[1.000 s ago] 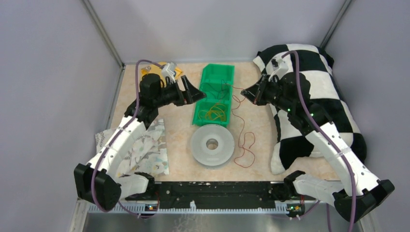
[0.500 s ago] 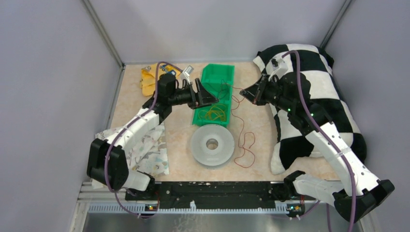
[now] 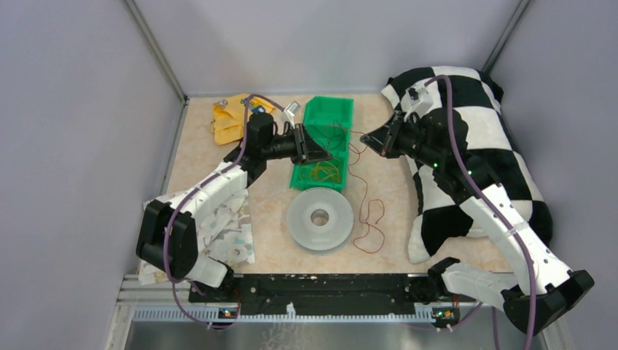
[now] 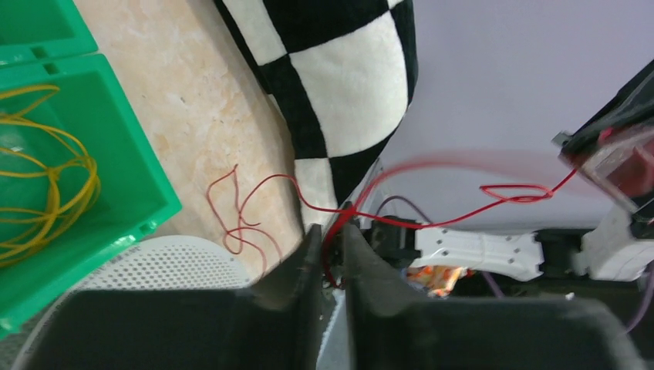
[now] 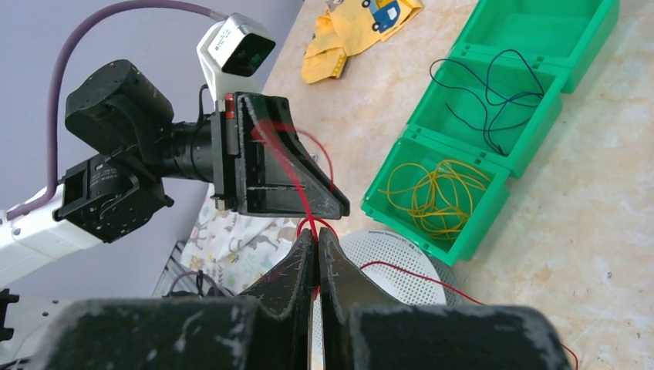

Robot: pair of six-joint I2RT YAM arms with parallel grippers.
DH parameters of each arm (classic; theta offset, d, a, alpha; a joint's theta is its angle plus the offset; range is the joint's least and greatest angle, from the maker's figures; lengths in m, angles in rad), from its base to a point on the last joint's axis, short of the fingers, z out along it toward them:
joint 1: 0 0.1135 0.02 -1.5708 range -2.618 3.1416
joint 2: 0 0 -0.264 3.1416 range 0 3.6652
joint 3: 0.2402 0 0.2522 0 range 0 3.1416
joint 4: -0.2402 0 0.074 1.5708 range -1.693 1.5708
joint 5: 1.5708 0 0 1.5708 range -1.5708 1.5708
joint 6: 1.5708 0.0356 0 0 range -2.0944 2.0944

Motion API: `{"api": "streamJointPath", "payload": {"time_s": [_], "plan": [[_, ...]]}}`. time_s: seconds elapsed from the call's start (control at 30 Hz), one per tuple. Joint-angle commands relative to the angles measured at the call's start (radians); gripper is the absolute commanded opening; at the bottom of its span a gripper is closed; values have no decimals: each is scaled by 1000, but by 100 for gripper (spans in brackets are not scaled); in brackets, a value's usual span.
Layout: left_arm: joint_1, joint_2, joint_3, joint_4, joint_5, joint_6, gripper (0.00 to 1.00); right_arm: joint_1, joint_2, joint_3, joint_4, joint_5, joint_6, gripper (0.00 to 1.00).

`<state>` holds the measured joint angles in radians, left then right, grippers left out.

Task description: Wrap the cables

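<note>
Now | your left gripper (image 3: 324, 152) has swung over the green bin (image 3: 328, 113), pinching the red cable (image 3: 366, 213) | right gripper (image 3: 370, 138) clamps it too | coiling can likely start.

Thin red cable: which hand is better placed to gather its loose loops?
Probably the right hand: the thin red cable's loose loops lie on its side of the white perforated disc, while the left hand hangs over the green plastic bin.

No legible text, label, brand, number or sign in any view. On the yellow cloth (image 5: 348, 45), only a small blue vehicle picture, without readable lettering. On the patterned cloth (image 3: 227, 222), print too small to make out.
</note>
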<state>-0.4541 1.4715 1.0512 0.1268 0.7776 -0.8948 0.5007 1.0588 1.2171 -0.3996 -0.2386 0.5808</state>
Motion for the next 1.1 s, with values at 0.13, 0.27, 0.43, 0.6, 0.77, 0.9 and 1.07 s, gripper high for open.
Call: {"api": "streamJointPath", "payload": {"time_s": [0.13,0.27,0.43,0.6,0.77,0.9,1.07], "plan": [[6,-90,59,-101,-143,134,0,-18,-6,6,-32,33,-28,0],[17,-145,205,-365,-305,329,0,-98,-11,-35,-133,37,-80,21],[18,-202,345,-507,-426,471,0,-175,-30,-123,-225,47,-181,84],[19,-247,467,-497,-441,466,0,-174,-51,-231,-126,-207,-206,89],[18,-220,579,-495,-373,435,0,-23,-47,-273,62,-185,-240,89],[18,-195,622,-488,-315,402,0,77,-83,-363,305,-170,-372,90],[18,-191,649,-487,-309,384,0,95,-19,-402,508,-150,-351,95]]}}
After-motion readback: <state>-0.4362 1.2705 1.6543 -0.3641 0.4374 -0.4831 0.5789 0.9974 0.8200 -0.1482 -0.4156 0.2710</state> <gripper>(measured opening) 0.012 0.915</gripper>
